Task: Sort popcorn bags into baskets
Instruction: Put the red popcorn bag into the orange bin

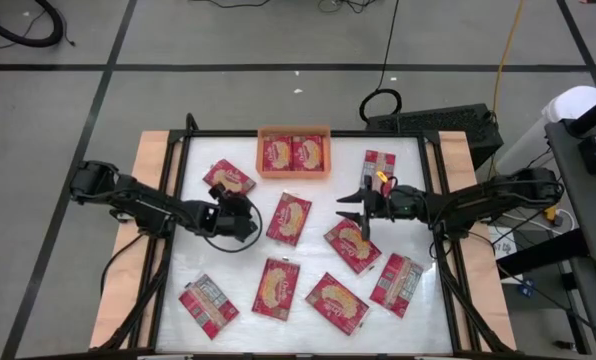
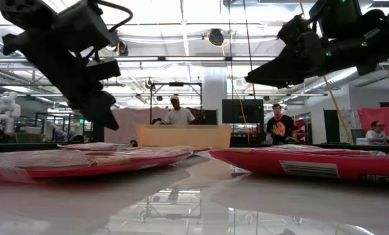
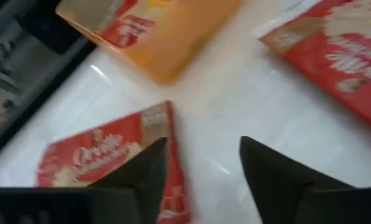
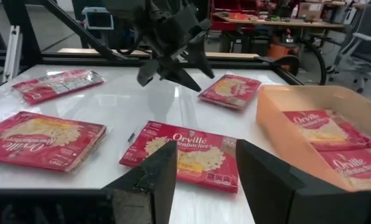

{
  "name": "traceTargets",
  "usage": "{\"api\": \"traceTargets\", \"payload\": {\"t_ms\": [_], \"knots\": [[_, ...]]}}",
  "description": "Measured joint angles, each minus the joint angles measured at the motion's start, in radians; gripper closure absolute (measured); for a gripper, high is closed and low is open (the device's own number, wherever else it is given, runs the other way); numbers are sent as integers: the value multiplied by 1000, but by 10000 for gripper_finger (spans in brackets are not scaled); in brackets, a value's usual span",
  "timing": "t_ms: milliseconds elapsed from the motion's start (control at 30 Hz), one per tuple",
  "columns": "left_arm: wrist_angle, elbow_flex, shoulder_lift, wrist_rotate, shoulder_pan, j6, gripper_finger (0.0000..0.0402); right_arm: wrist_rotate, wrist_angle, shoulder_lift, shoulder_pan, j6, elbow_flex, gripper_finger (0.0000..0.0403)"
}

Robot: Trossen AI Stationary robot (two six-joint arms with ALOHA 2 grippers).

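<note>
Several red popcorn bags lie flat on the white table (image 1: 308,255). One of them (image 1: 229,180) lies at the far left, one (image 1: 289,218) in the middle, one (image 1: 352,245) to its right. The orange basket (image 1: 294,152) at the far edge holds two bags. My left gripper (image 1: 244,214) hangs open above the table, between the far-left bag (image 3: 104,158) and the middle bag, with nothing between its fingers. Open and empty too, my right gripper (image 1: 346,210) points toward the table's left, above the table, with the middle bag (image 4: 185,152) in front of it.
More bags lie along the near edge (image 1: 276,288), (image 1: 336,302), (image 1: 208,305), (image 1: 396,283) and at the far right (image 1: 378,165). Black frame rails (image 1: 178,170) border the table's left and right. People stand in the room beyond the table (image 2: 179,112).
</note>
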Motion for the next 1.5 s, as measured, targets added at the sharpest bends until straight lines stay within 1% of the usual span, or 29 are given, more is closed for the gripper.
{"api": "traceTargets", "payload": {"t_ms": [67, 133, 200, 267, 367, 533, 700, 900, 967, 1133, 1167, 1300, 1367, 1500], "knots": [[0, 0, 0, 0, 26, 23, 160, -1, -1, 0, 0, 0, 0, 247], [0, 0, 0, 16, 52, 39, 145, -1, -1, 0, 4, 0, 0, 248], [0, 0, 0, 41, 76, 52, 139, -1, -1, 0, 14, 0, 0, 248], [0, 0, 0, 60, 95, 62, 143, -2, -1, 0, 26, 0, 0, 248], [44, -18, 0, 82, 121, 69, 160, -2, -1, 0, 42, 3, 0, 248], [170, -91, 0, 118, 136, 79, 191, -1, -1, 0, 66, 27, 0, 248], [191, -140, 0, 123, 136, 42, 220, 0, -1, 0, 88, 34, 0, 247], [218, -207, 0, 130, 136, 19, 261, 0, 29, 1, 88, 35, 0, 248], [223, -220, -1, 128, 135, 6, 285, 0, 39, 1, 88, 47, 0, 248], [219, -236, -2, 117, 135, 4, 381, 2, 80, 1, 93, 76, 0, 248], [222, -236, -2, 117, 135, 4, 390, 4, 87, 1, 96, 80, 0, 248], [264, -227, -2, 129, 104, 16, 393, 24, 117, 1, 122, 118, 0, 248], [273, -201, -16, 147, 62, 16, 397, 41, 108, 1, 144, 131, 5, 248], [274, -137, -57, 148, -32, 47, 398, 101, 93, 4, 197, 132, 32, 248]]}}
